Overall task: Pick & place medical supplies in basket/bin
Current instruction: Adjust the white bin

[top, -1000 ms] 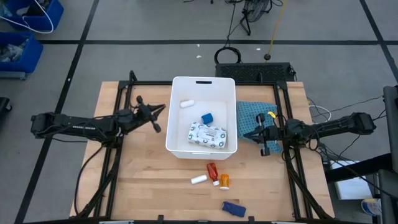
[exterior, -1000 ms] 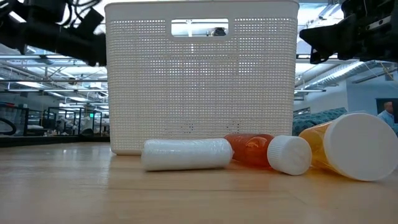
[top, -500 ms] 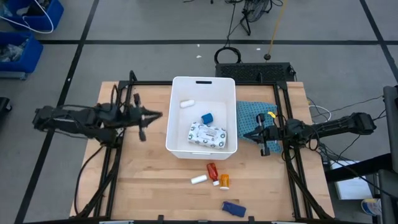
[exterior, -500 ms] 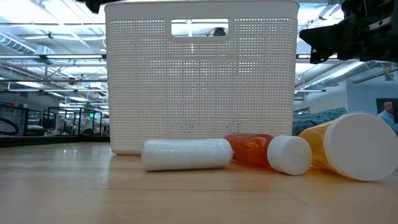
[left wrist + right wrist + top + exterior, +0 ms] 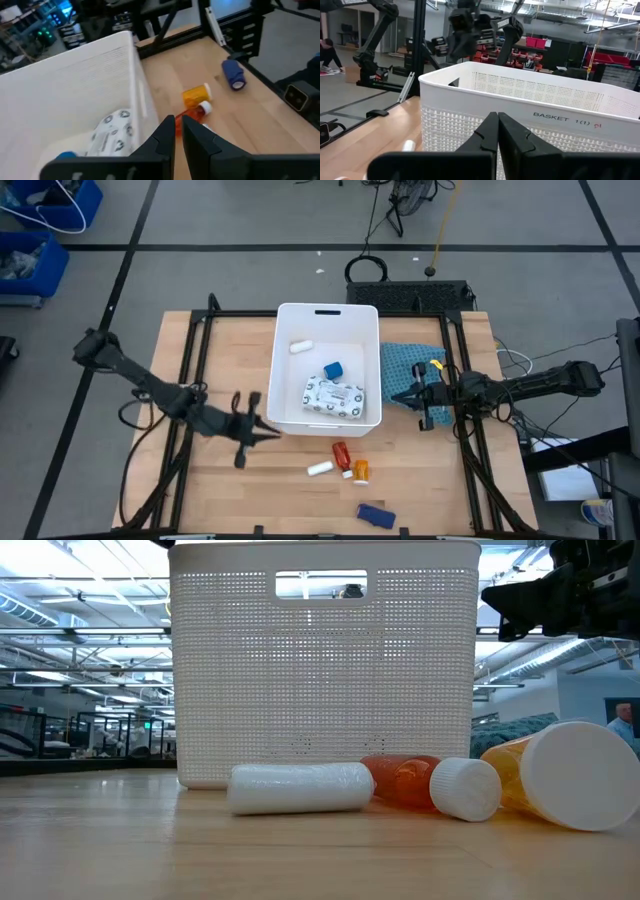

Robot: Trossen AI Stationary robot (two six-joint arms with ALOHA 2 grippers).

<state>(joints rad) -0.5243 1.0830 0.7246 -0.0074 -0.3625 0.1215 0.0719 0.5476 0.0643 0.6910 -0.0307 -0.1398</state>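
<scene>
The white basket [image 5: 325, 330] stands at the table's middle. In it lie a white patterned packet [image 5: 335, 395], a small blue roll [image 5: 333, 368] and a white tube [image 5: 300, 347]. On the table near the basket lie a white tube [image 5: 320, 468], a red bottle [image 5: 342, 452], an orange bottle [image 5: 360, 471] and a dark blue piece [image 5: 372, 515]. My left gripper [image 5: 268, 434] is shut and empty, in the air by the basket's near left corner. My right gripper [image 5: 412, 396] is shut and empty, over the teal cloth [image 5: 408, 362] right of the basket.
The teal cloth lies against the basket's right side. Black frame rails [image 5: 190, 380] run along the table's left and right. Blue crates [image 5: 40, 220] stand on the floor at the far left. A person [image 5: 327, 50] shows in the room beyond the table.
My left gripper has swung from beside the basket's left wall toward the table's near edge and right. It now points at the basket's near left corner. The right arm and all the supplies have kept still.
</scene>
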